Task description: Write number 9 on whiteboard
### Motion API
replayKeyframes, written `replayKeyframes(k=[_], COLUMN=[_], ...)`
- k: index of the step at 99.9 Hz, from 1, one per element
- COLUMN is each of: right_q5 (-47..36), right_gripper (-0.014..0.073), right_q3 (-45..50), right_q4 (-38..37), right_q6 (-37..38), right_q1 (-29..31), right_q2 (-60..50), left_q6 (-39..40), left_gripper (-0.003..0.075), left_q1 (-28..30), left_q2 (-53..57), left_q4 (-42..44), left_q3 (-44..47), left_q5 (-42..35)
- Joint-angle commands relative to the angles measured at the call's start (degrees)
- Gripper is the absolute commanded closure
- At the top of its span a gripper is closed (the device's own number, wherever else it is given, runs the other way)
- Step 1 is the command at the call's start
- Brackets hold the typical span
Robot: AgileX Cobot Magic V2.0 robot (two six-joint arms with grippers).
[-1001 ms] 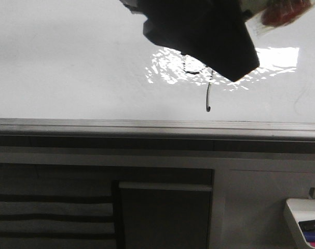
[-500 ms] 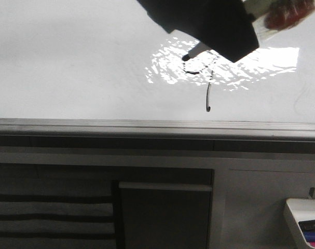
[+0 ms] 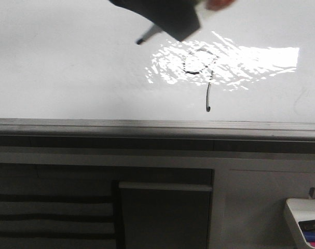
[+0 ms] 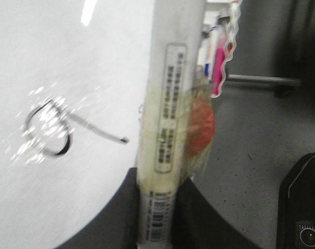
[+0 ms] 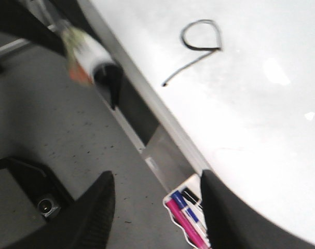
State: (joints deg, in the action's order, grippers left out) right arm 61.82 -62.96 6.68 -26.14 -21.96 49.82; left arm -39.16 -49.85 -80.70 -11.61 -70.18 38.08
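number 9 [image 3: 201, 70] on whiteboard [image 3: 69, 78]; left hand [image 4: 160, 228] pinching marker [image 4: 167, 129], label unreadable; right hand [image 5: 157, 207] spread

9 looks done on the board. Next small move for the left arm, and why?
Probably carry the white barrel marker in the left gripper to the left, away from the 9. The thin black hand-drawn 9 on the glossy white whiteboard reads closed, loop and hooked tail, and the tip is off the surface.
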Motion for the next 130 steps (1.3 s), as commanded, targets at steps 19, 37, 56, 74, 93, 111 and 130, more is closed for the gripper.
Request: replayKeyframes(k=[19, 37, 56, 74, 93, 111, 130], right_q5=[-2.41, -2.97, -4.82, -5.45, -5.45, -5.45, -5.82], right_gripper=[0.0261, 0.0261, 0.0261, 0.0261, 0.0261, 0.0261, 0.0261], right_q3=[-0.18, 1.97, 4.02, 4.66, 4.66, 4.66, 4.66], right_q4=[-1.89, -1.89, -1.89, -1.89, -1.89, -1.89, -1.89], right_q6=[2.58, 2.67, 2.67, 2.67, 2.67, 2.67, 2.67], right_q1=[1.85, 1.85, 1.85, 1.85, 1.85, 1.85, 1.85], right_q2=[-5.34, -5.33, -5.33, -5.33, -5.33, -5.33, -5.33], left_q6=[29.03, 34.59, 35.49, 35.49, 35.49, 35.26, 35.18], left_gripper=[0.0741, 0.0741, 0.0741, 0.0741, 0.0740, 0.0661, 0.0358], left_q1=[18.72, 30.54, 35.97, 35.96, 35.96, 35.96, 35.96], left_q2=[4.58, 4.48, 4.23, 2.79, 1.79, 1.79, 1.79], left_q4=[9.34, 8.21, 3.62, 3.13, 3.13, 3.13, 3.13], left_q3=[-0.33, 5.97, 10.60, 10.82, 10.82, 10.82, 10.82], left_q5=[6.30, 0.13, -8.58, -10.33, -10.45, -10.45, -9.88])
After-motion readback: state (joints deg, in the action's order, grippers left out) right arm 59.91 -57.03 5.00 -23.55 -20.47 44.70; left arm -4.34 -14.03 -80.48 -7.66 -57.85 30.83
